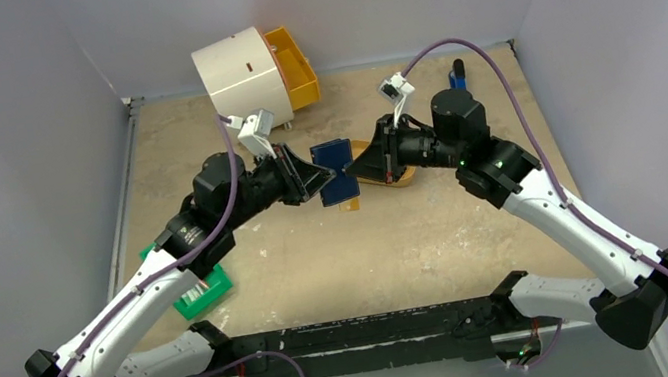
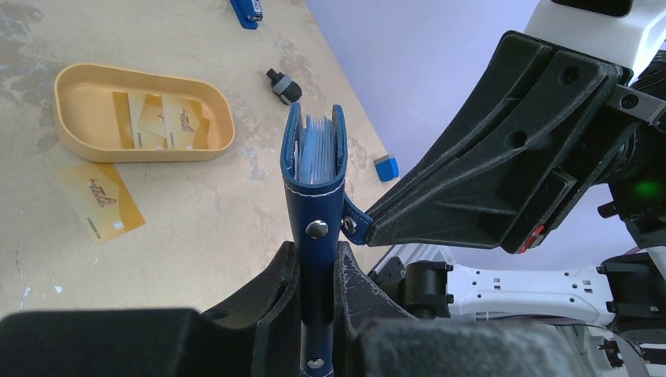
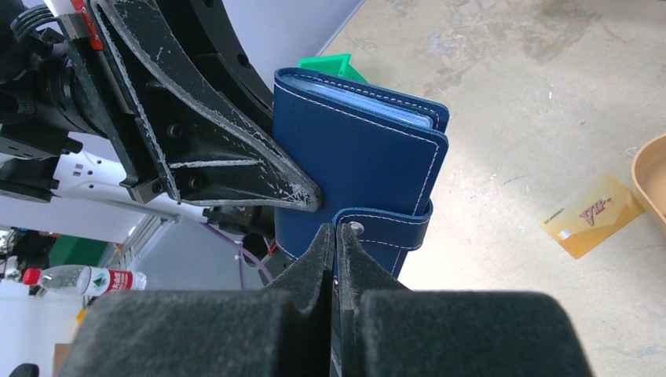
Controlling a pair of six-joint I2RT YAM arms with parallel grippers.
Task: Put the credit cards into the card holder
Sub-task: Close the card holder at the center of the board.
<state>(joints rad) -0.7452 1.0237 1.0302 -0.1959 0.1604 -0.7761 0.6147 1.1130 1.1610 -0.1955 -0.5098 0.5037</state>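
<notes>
The navy card holder [image 1: 335, 170] hangs in the air over the middle of the table, held between both arms. My left gripper [image 2: 316, 255] is shut on its spine end, and the holder [image 2: 314, 173] stands upright with pale pockets showing at its top. My right gripper [image 3: 336, 229] is shut on the holder's snap tab [image 3: 385, 228]. One yellow credit card [image 2: 100, 200] lies flat on the table below. More credit cards [image 2: 161, 122] lie in the orange oval tray [image 2: 71, 141].
A white round container [image 1: 241, 72] with a yellow drawer [image 1: 295, 63] stands at the back. A green box [image 1: 203, 292] lies under my left arm. Small blue [image 2: 387, 167] and black [image 2: 284, 85] items lie near the right wall. The tray [image 1: 404, 177] sits under my right gripper.
</notes>
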